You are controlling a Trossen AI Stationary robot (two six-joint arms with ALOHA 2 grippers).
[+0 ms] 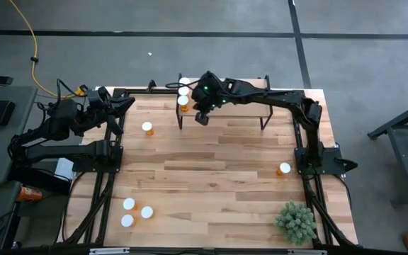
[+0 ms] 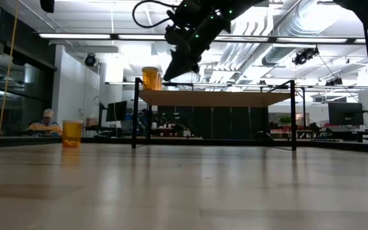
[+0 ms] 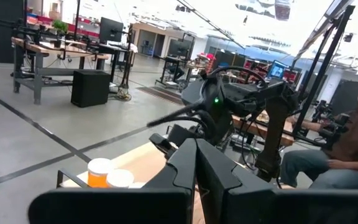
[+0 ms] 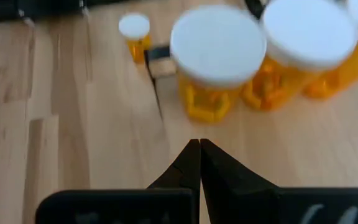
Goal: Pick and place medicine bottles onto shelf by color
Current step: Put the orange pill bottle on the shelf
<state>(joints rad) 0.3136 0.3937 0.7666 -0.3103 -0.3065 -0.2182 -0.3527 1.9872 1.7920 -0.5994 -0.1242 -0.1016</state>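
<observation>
The right gripper point(image 1: 202, 117), fingers pressed together and empty, hangs above the shelf point(image 1: 246, 108) at its left end, beside medicine bottles point(image 1: 183, 100) standing there. The left gripper point(image 1: 126, 101), also clenched on nothing, waits left of the shelf. Other bottles point(image 1: 147, 127) stand on the table point(image 1: 218, 177) below the shelf.

The high view looked straight down on the whole counter point(image 1: 211, 170), while the low view sat at its surface, facing the shelf point(image 2: 216, 98). Each wrist view looked past its own fingers; the right sat close above the shelf, which all views shared.
</observation>
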